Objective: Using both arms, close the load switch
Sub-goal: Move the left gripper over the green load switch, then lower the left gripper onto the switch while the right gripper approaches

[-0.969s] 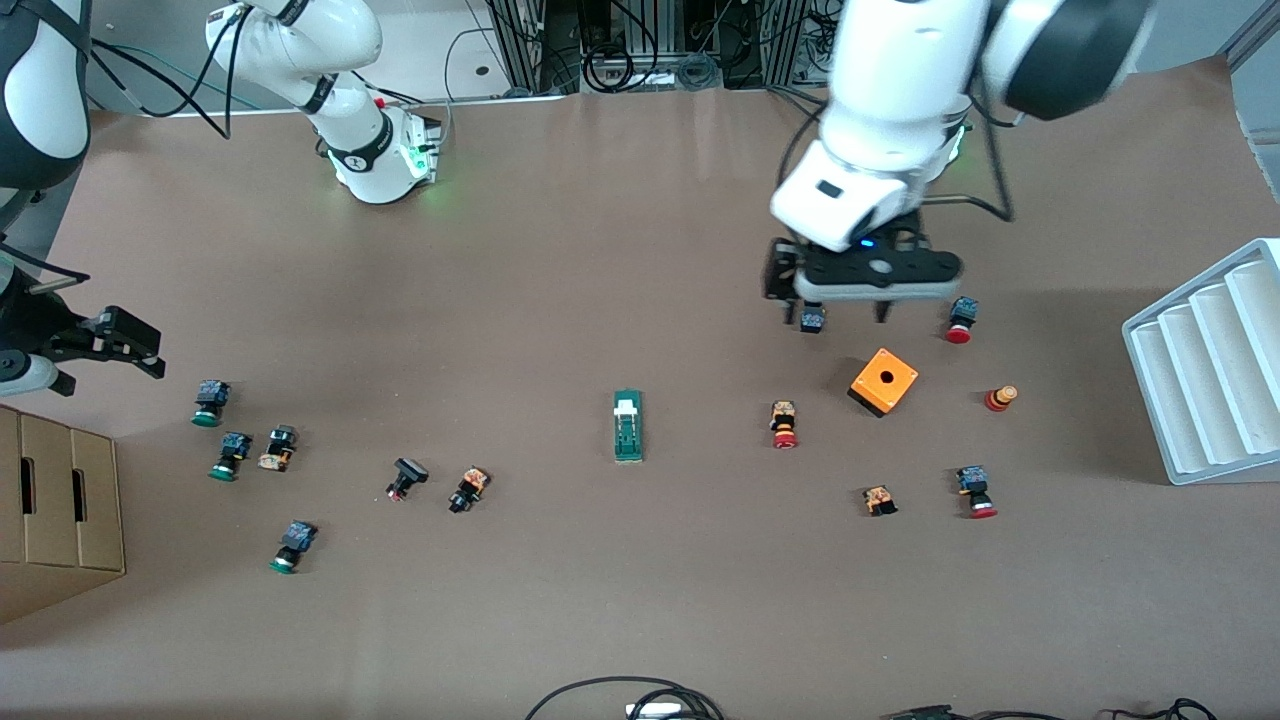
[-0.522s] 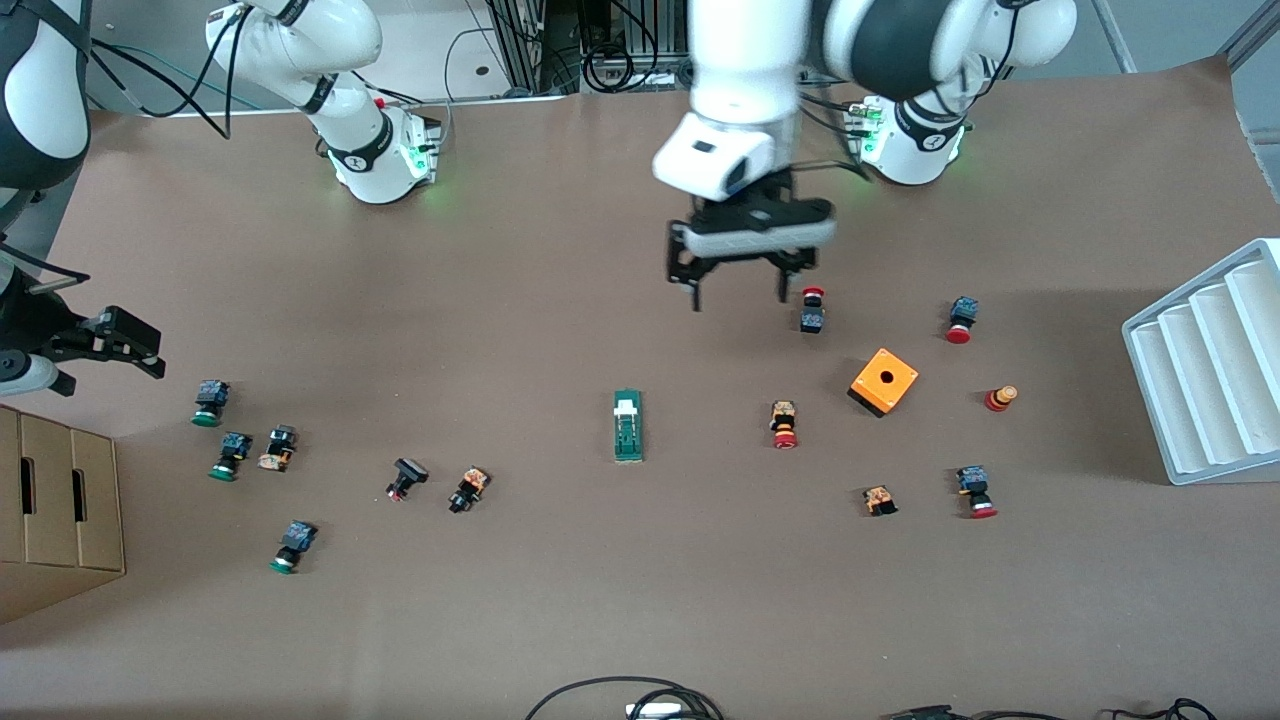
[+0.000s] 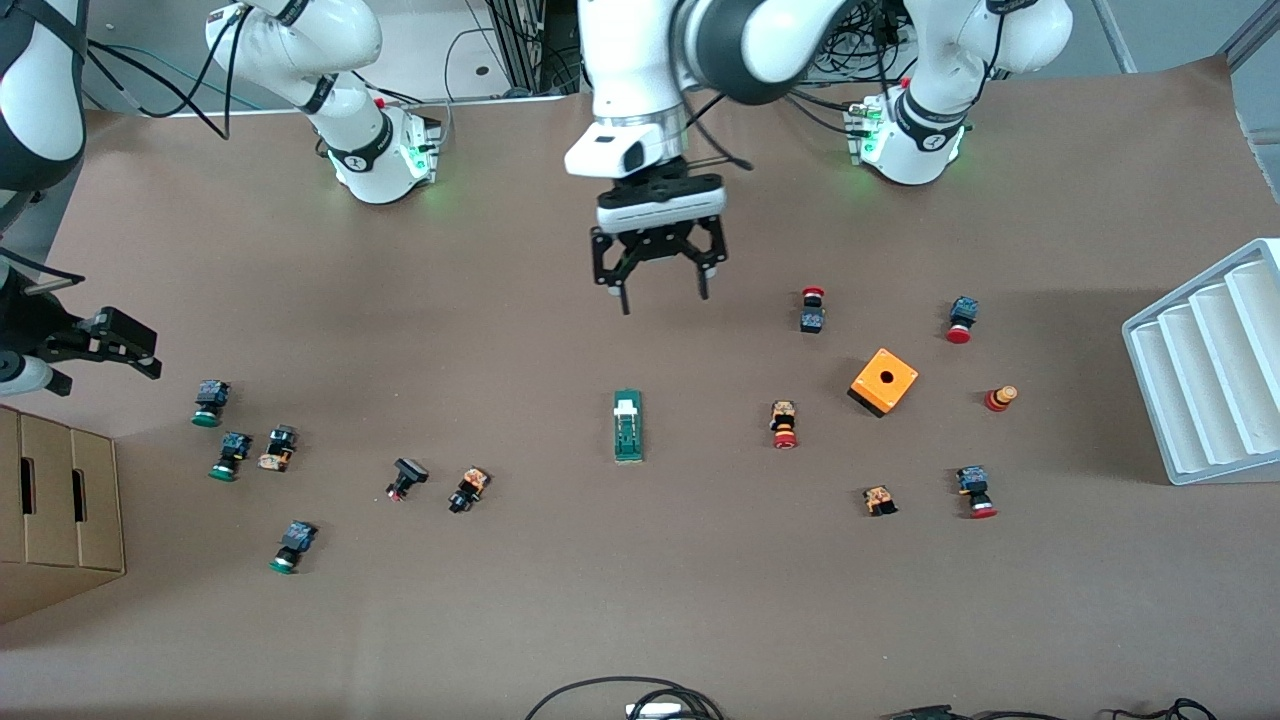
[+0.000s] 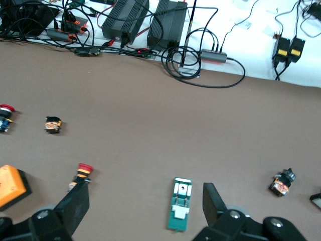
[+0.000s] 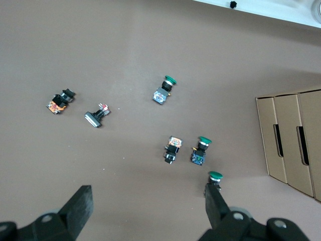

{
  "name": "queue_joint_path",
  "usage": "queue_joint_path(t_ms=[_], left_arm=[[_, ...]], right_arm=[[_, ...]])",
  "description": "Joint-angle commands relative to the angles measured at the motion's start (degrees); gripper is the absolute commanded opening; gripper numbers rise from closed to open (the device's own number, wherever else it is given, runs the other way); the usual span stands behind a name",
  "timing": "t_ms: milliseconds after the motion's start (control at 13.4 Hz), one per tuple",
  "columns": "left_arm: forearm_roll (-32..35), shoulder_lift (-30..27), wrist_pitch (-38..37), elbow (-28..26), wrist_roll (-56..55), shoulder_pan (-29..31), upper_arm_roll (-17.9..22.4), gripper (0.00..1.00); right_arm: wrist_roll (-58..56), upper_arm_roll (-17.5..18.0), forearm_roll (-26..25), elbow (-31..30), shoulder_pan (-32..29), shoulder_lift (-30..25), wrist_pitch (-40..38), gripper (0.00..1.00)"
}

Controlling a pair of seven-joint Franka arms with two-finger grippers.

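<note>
- Since the earlier frames the left gripper [image 3: 660,290] has swung from over the orange box [image 3: 884,381] toward mid-table, fingers spread, empty
- The load switch [image 3: 627,425] lies untouched at mid-table, nearer the camera than the bare table under that gripper, probably its target
- The right gripper [image 3: 110,340] waits, spread wide, above the green-capped buttons [image 3: 210,402] at its own end

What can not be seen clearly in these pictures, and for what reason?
- Load switch: front view, too small to tell the lever's position; in the left wrist view it is near the edge, but clearer.
- Right pincer: front view, fingertips too dark and small to separate.
- Cardboard box: front view, cut off by the edge.
- White rack: front view, cut off by the edge.
- Left pincer: open, over bare table.
</note>
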Motion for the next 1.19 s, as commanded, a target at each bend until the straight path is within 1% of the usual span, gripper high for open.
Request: queue_joint_path(t_ms=[0, 149, 298, 671, 820, 969, 1118], left_arm=[[6.2, 3.4, 1.1, 0.5, -9.9, -0.6, -1.7, 1.00], [9.6, 6.0, 1.6, 0.5, -13.1, -0.6, -3.8, 1.00], [15.9, 8.6, 1.6, 0.2, -17.8, -0.4, -5.4, 1.00], [28.3, 15.3, 1.1, 0.3, -29.8, -0.6, -7.3, 1.00], [32.7, 17.9, 1.0, 0.2, -34.9, -0.7, -7.5, 1.00], [36.4, 20.3, 1.0, 0.1, -37.0, -0.7, -8.0, 1.00], [40.5, 22.4, 0.8, 0.0, -40.4, -0.8, -8.0, 1.00]], right_arm=[[-0.2, -0.2, 1.4, 0.6, -1.0, 0.9, -0.1, 1.00], [0.0, -0.2, 1.4, 0.6, -1.1, 1.0, -0.1, 1.00], [0.1, -0.2, 1.5, 0.6, -1.1, 1.0, -0.1, 1.00], [-1.1, -0.1, 1.5, 0.4, -0.7, 2.2, -1.8, 1.00], [-0.9, 0.1, 1.5, 0.4, -0.4, 3.5, -1.8, 1.00], [-0.3, 0.4, 1.7, 0.4, 0.4, 3.9, -1.8, 1.00], [0.9, 0.4, 5.2, 0.5, 0.7, 4.8, -1.8, 1.00]])
